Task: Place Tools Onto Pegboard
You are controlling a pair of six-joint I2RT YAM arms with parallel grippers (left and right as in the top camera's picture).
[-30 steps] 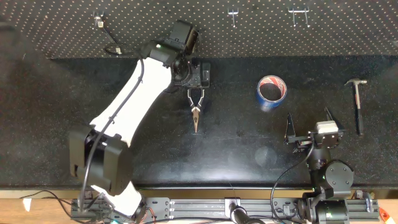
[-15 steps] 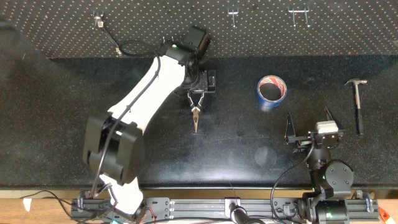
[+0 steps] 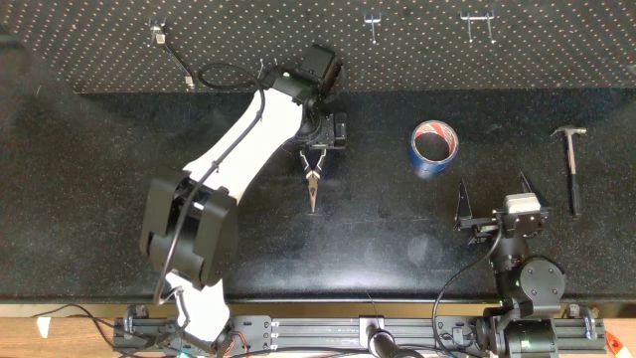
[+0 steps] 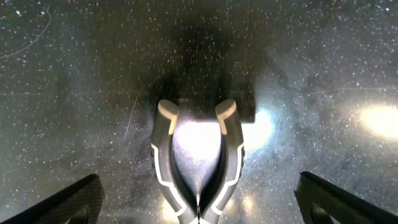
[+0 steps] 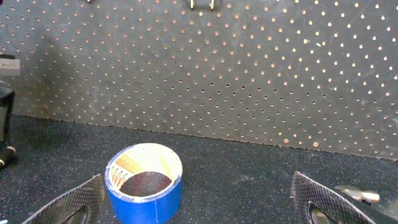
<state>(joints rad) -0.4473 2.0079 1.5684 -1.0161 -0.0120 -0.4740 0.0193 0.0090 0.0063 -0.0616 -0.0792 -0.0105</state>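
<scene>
Two hands, both spread wide: left hand [image 3: 324, 131] hovering over pliers [image 3: 313, 184] on counter [image 3: 378, 239], set to straddle handles; right hand [image 3: 494, 202] parked, facing tape [image 5: 144, 202].

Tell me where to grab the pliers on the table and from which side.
Take the pliers by both handles, midway along, from straight above. They lie flat with the handles bowed apart toward the pegboard, so the left gripper, open over them, can likely close across the pair.

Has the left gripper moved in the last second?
Yes. The left gripper has moved down and is still over the handles of the pliers, which lie where they were.
</scene>
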